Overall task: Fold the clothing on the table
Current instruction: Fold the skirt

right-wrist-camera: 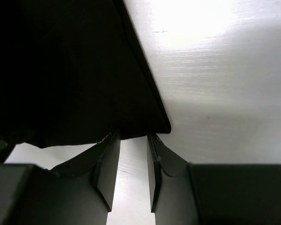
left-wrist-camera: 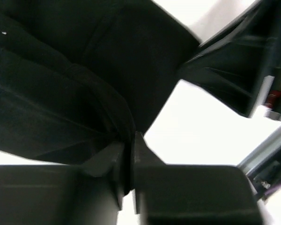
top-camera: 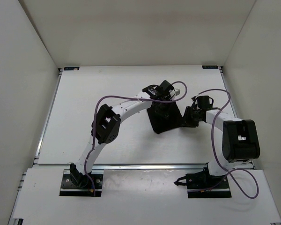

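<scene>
The black clothing (top-camera: 166, 119) lies folded in the middle of the white table (top-camera: 84, 108). My left gripper (top-camera: 165, 93) hangs over its far edge. In the left wrist view, that gripper (left-wrist-camera: 131, 138) is shut on a raised fold of the clothing (left-wrist-camera: 61, 84), which runs down between the fingers. My right gripper (top-camera: 186, 118) sits at the garment's right side. In the right wrist view its jaws (right-wrist-camera: 133, 136) stand apart with bare table (right-wrist-camera: 215, 70) showing between them. A corner edge of the clothing (right-wrist-camera: 61, 70) lies just at the fingertips.
White walls (top-camera: 18, 93) enclose the table on the left, back and right. A metal rail (top-camera: 145, 165) runs along the front edge, with both arm bases in front of it. Purple cables (top-camera: 220, 101) loop over both arms.
</scene>
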Robot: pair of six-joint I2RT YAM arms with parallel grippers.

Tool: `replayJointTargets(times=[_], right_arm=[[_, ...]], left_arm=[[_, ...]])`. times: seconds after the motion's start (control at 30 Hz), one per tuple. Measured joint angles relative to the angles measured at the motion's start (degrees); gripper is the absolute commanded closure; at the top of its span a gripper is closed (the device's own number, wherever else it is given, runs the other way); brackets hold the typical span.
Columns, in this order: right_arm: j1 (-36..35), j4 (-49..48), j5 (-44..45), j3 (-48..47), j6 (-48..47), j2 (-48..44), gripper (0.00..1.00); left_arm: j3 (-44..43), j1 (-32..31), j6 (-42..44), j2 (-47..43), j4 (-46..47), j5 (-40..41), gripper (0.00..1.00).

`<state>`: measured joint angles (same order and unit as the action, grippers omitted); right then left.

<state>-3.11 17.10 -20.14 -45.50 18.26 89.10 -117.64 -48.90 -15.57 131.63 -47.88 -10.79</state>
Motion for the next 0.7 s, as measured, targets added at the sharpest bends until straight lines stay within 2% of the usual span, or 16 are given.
replayJointTargets(times=[0.03, 0.07, 0.1, 0.13, 0.17, 0.3, 0.37, 0.57, 0.7], right_arm=[[-0.15, -0.07, -0.04, 0.00, 0.02, 0.61, 0.75], [-0.24, -0.04, -0.26, 0.00, 0.22, 0.96, 0.75], [-0.24, -0.04, -0.39, -0.02, 0.24, 1.03, 0.75], [-0.24, -0.04, -0.39, -0.04, 0.24, 1.03, 0.74], [-0.13, 0.00, -0.39, -0.04, 0.24, 1.03, 0.72], [1.49, 0.52, -0.85, -0.04, 0.35, -0.09, 0.58], [3.19, 0.61, -1.36, -0.07, 0.26, -1.29, 0.55], [6.62, 1.49, -2.14, -2.34, -0.22, -2.95, 0.49], [4.46, 1.81, -3.67, -5.97, -0.59, -2.93, 0.34]], left_arm=[[0.00, 0.09, -0.46, 0.22, 0.59, -1.18, 0.52], [0.00, 0.17, -0.52, 0.37, 1.16, -2.29, 0.38], [0.00, 0.26, -1.20, 0.50, 1.95, -3.89, 0.19], [-0.04, 0.31, -1.73, 0.50, 2.71, -5.31, 0.06], [-0.15, 0.31, -1.88, 0.50, 3.45, -6.47, 0.01], [0.24, 0.72, -3.80, 0.11, 6.71, -9.42, 0.01], [3.15, 1.33, -4.52, -1.64, 9.07, -10.03, 0.01], [19.91, 8.15, -7.78, -13.90, 16.35, -9.35, 0.01], [29.59, 13.42, -9.86, -22.56, 20.74, -5.60, 0.01]])
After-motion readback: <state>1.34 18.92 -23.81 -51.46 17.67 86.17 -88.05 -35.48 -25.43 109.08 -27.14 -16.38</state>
